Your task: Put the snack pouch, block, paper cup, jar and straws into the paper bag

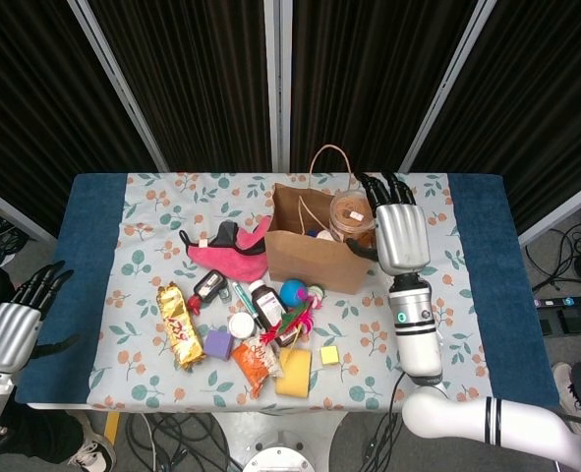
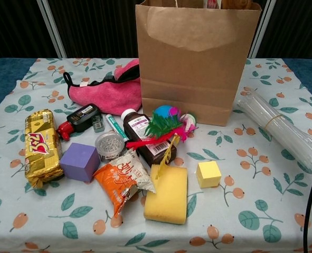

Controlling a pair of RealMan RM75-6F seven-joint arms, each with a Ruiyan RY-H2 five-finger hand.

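The brown paper bag [image 1: 310, 258] stands open behind the clutter, also filling the top of the chest view as the bag [image 2: 198, 63]. My right hand [image 1: 400, 236] has let go of the clear jar [image 1: 350, 210] with brown contents in the bag's open mouth, near its right rim. Something white lies inside the bag. The bundle of clear straws [image 2: 280, 129] lies right of the bag. An orange snack pouch [image 2: 123, 182], a purple block [image 2: 80, 162] and a small yellow block [image 2: 208, 174] sit at the front. My left hand [image 1: 10, 332] hangs open off the table's left edge.
A gold snack pack [image 2: 39, 148], pink cloth [image 2: 108, 89], yellow sponge [image 2: 167, 192], brown bottle [image 2: 145, 137], round tin [image 2: 109, 144] and feather toy [image 2: 166, 124] crowd the space in front of the bag. The bag's handles [image 1: 327, 162] stick up at its rear.
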